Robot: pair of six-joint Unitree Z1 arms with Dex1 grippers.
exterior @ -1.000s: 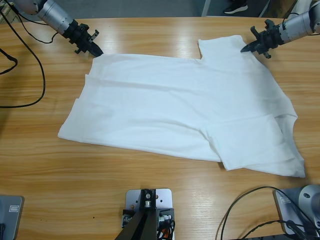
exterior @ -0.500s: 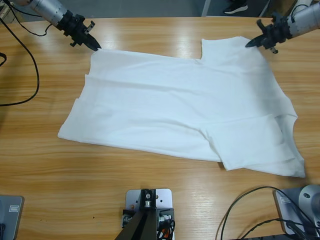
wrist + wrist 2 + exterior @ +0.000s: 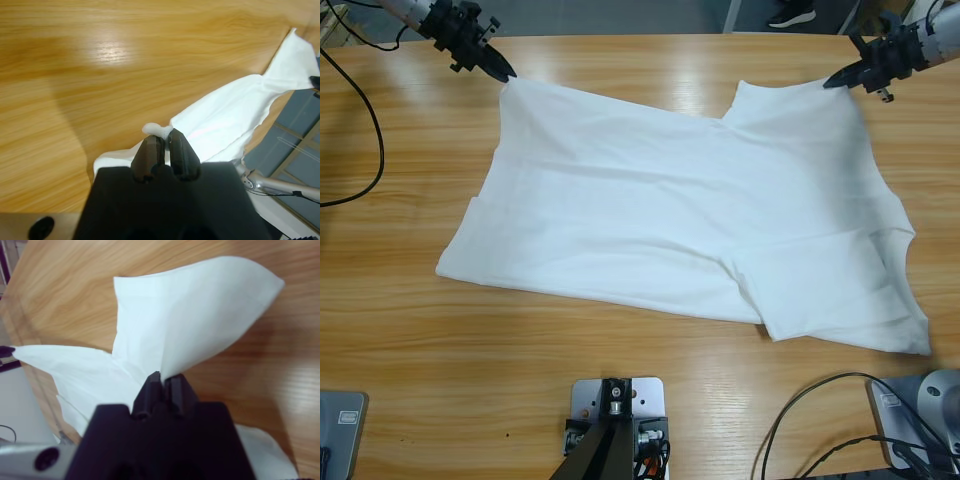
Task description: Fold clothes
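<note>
White T-shirt is spread mid-table. Its upper-left corner is pinched by the left gripper, jaws clamped tight on cloth. Its sleeve, at upper right, is pinched likewise by the right gripper.

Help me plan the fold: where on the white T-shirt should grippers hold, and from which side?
Grip the far long edge, coming from the table's far side: the left gripper is shut on the T-shirt's far hem corner, the right gripper on the far sleeve. The shirt lies sideways, its far edge already off the table, so those ends should keep lifting that edge evenly.
</note>
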